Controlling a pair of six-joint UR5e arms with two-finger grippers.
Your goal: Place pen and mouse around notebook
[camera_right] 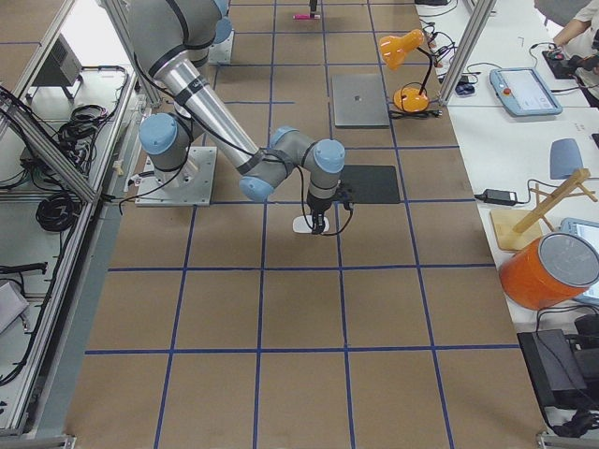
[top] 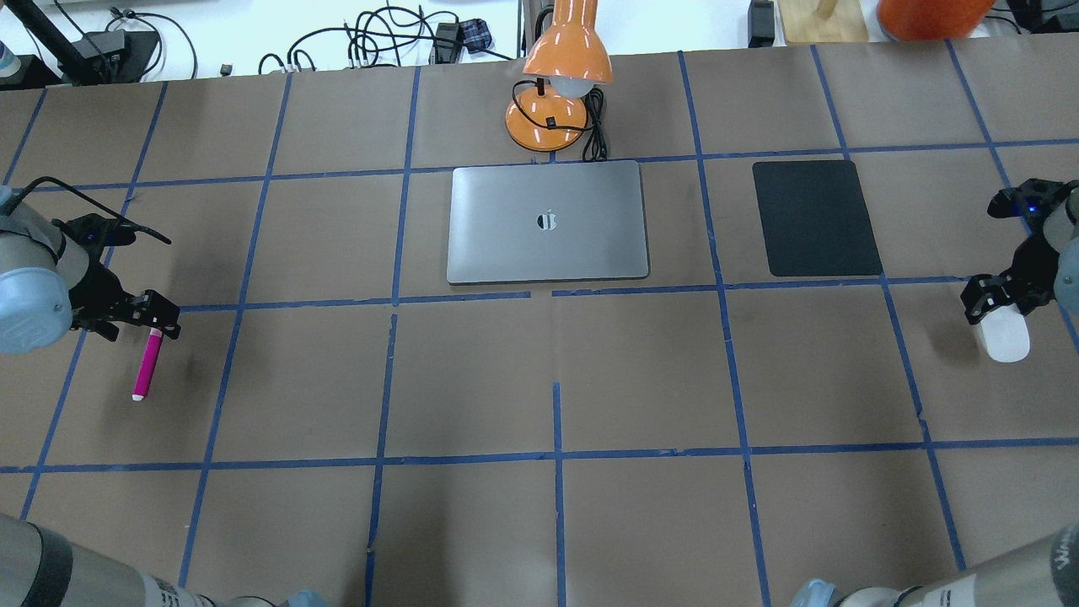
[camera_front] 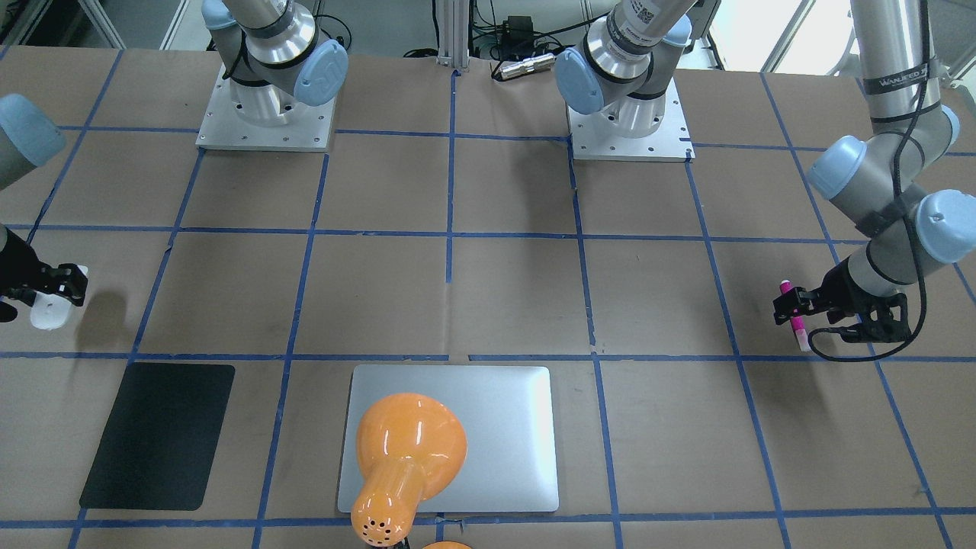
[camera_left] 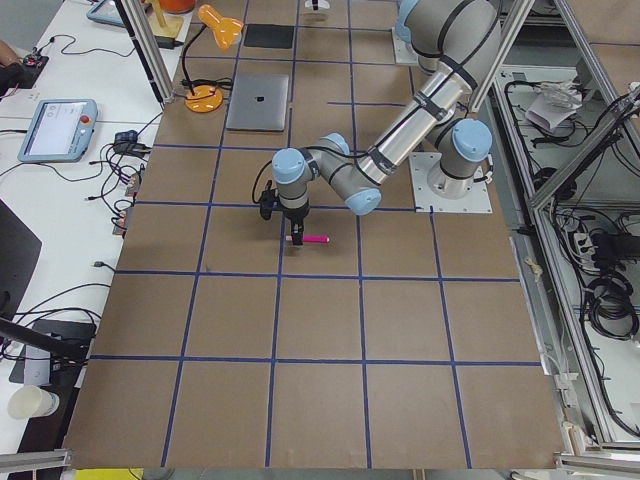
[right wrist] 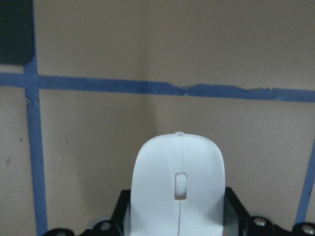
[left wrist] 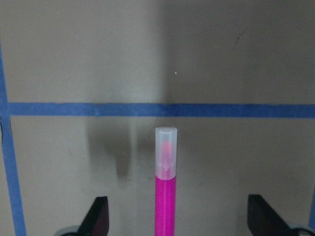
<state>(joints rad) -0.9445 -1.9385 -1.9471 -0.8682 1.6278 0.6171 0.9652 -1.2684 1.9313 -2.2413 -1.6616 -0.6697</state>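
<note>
Pen: the pen (top: 147,364) lies flat on the counter (top: 641,371) near the end on the robot's left, well apart from the notebook (top: 548,253). Its pale cap end points away from the hand. In the left wrist view that end stops just short of a blue tape line (left wrist: 221,110).

Left hand: the left hand (top: 156,322) hangs over the pen's magenta end, released. Its fingers (left wrist: 100,219) stand wide apart on either side of the shaft and touch neither the pen nor each other.

Mouse: the mouse (top: 1005,339) is at the opposite end of the counter, on the robot's right, also well apart from the notebook. It is near a corner of the black mat (top: 816,217). It is raised off the counter.

Right hand: the right hand (top: 999,305) is clenched on the mouse. The right wrist view shows both fingers (right wrist: 235,209) against the flanks of its rear half, and the front with the wheel slot sticks out beyond them.

Notebook: closed and flat, at mid-counter on the side far from the robot, with its logo facing up.

Black mat: flat on the counter between the notebook and the mouse, apart from both.

Lamp: an orange desk lamp (top: 566,51) stands with its base just beyond the notebook's far edge. In the front-facing view its shade hides part of the notebook.
</note>
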